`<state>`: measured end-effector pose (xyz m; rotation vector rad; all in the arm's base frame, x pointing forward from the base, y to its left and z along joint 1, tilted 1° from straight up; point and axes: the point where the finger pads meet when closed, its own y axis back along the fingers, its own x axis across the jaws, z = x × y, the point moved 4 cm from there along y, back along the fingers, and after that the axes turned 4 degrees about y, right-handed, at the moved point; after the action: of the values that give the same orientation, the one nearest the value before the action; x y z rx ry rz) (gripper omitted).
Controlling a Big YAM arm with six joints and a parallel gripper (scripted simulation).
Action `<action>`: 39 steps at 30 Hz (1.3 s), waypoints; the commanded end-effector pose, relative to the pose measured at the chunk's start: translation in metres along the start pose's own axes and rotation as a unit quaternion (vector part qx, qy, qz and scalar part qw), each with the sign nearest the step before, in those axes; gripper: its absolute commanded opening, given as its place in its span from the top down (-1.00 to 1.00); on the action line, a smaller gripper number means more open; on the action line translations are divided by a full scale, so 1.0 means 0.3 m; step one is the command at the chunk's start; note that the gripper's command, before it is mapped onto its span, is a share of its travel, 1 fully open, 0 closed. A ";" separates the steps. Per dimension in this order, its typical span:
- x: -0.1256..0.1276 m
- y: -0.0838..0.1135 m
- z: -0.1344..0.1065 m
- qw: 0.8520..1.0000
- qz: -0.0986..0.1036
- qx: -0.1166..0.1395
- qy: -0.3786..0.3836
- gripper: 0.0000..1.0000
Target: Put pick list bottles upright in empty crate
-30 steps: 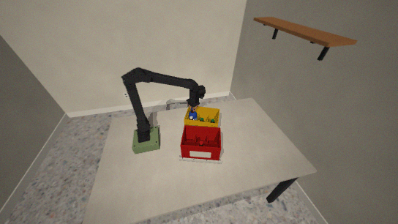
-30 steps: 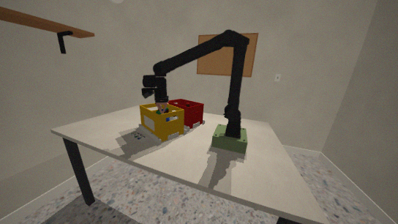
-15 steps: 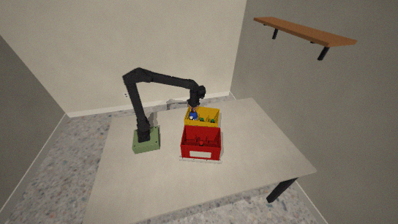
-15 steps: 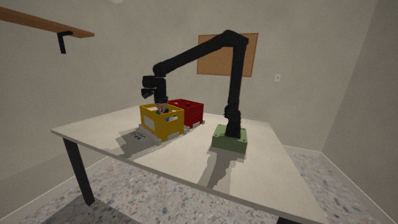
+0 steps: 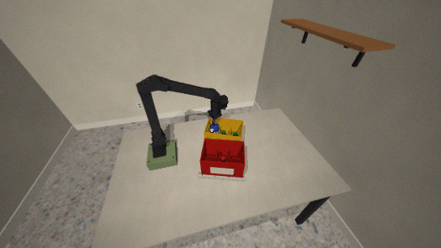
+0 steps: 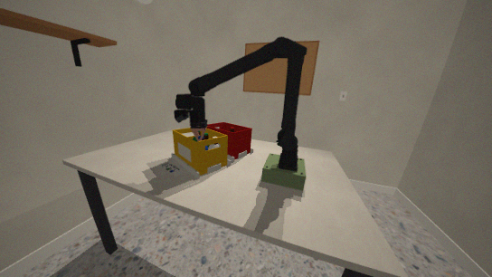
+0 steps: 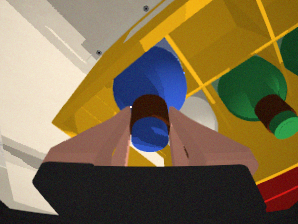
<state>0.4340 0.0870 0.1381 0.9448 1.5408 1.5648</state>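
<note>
A pale counter [image 5: 284,170] is seen from 3 views, with a black arm bolted to a green base plate [image 5: 172,161] and 2 crates placed touching end to end. The gripper [image 7: 149,141] is clenched on the neck of a blue-labelled bottle [image 7: 154,79], just below its blue cap, at a corner compartment of the yellow crate [image 5: 237,122]; the neck is the only part offered above the dividers, which likely explains the grasp from above. The bottle is held upright, its body partly raised out of its cell in the wrist view, so that it can probably be set down standing. A green-labelled bottle [image 7: 249,90] is seen in a neighbouring cell, and a white round shape lies between the 2, too unclear to name. The red crate [image 5: 222,162], nearer the top camera, is judged to be the source, and the yellow one the destination; a small red object is visible inside it. A pick list [image 6: 171,167] is seen on the counter beside the yellow crate, its lines too small to be read.
</note>
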 end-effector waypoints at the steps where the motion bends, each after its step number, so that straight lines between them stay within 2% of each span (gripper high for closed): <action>1: 0.007 0.029 0.019 1.000 -0.005 -0.017 -0.003 1.00; 5: 0.005 0.045 0.026 1.000 -0.008 -0.025 -0.002 1.00; 8: 0.008 0.016 0.012 1.000 -0.005 -0.017 -0.003 1.00; 13: 0.008 0.018 0.014 1.000 -0.006 -0.018 -0.003 1.00; 14: 0.001 0.047 0.039 1.000 -0.009 -0.030 -0.003 1.00; 20: 0.008 -0.002 0.013 1.000 -0.004 -0.013 -0.003 1.00; 24: 0.004 0.015 0.027 1.000 -0.008 -0.025 -0.003 1.00; 28: 0.007 -0.011 0.018 1.000 -0.005 -0.017 -0.003 1.00; 36: -0.007 -0.005 0.034 1.000 -0.006 -0.018 0.000 1.00; 37: 0.010 -0.011 0.010 1.000 -0.006 -0.019 -0.003 1.00; 39: 0.009 -0.002 0.013 1.000 -0.006 -0.018 -0.003 1.00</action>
<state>0.4340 0.0872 0.1213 0.9474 1.5438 1.5631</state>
